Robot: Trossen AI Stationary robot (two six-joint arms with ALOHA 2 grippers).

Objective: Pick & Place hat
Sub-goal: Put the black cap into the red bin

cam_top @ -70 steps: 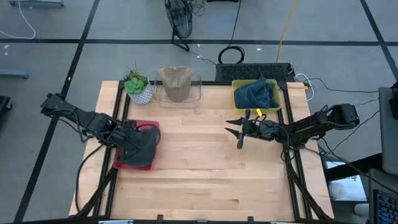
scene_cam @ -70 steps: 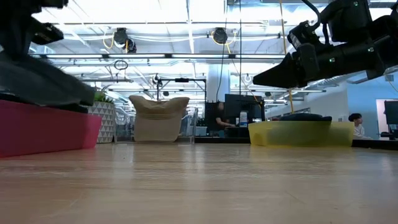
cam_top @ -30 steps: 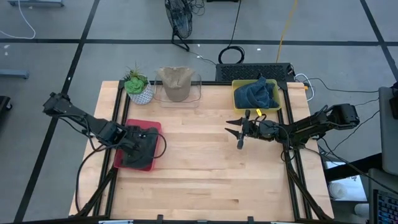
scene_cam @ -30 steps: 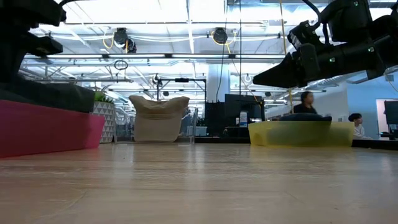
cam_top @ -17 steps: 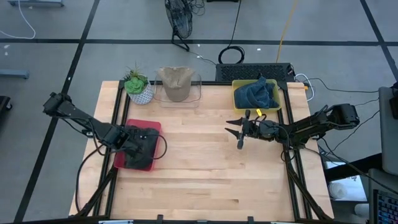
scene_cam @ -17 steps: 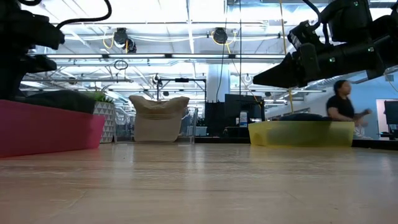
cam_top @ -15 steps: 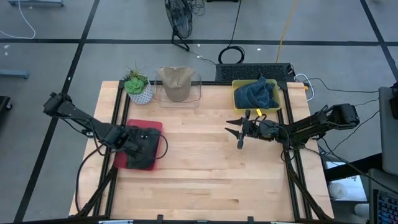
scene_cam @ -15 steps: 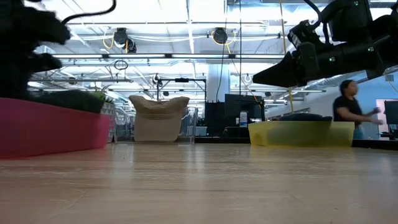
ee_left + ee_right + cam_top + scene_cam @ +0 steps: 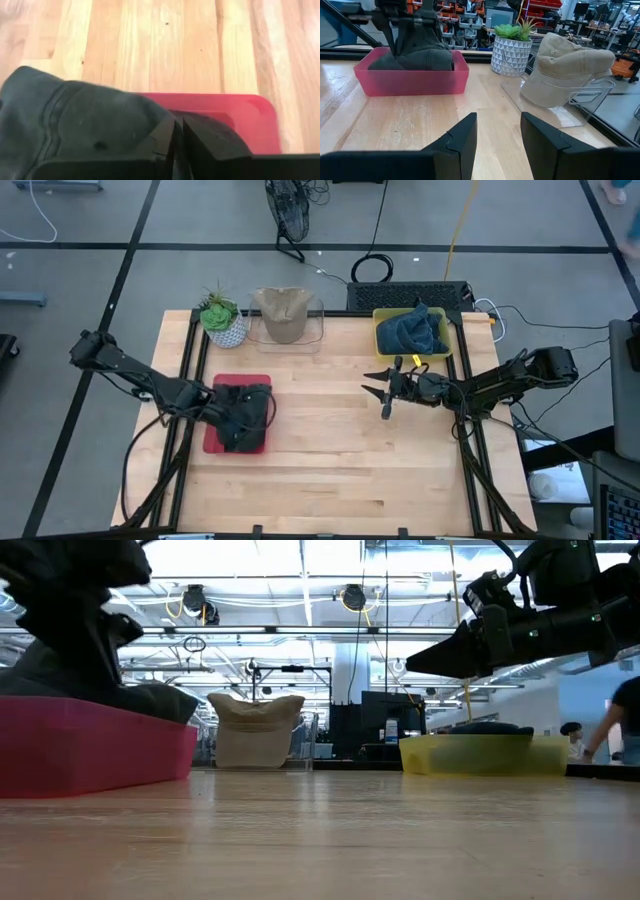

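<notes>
left gripper (image 9: 243, 420) clamped on dark hat (image 9: 75, 125) in red bin (image 9: 213, 442), tabletop's left edge | best lifted straight up, bin's getting dragged; right gripper (image 9: 381, 393) parked open, right side

Matt cloth hat (image 9: 243, 412); glossy plastic tray (image 9: 215, 440); wood table (image 9: 330, 460).

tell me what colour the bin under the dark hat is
Red bin, clearest in the right wrist view.

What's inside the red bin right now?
A dark hat lies in the red bin, with the left gripper down on it. The hat covers most of the bin floor, so anything underneath is hidden.
</notes>
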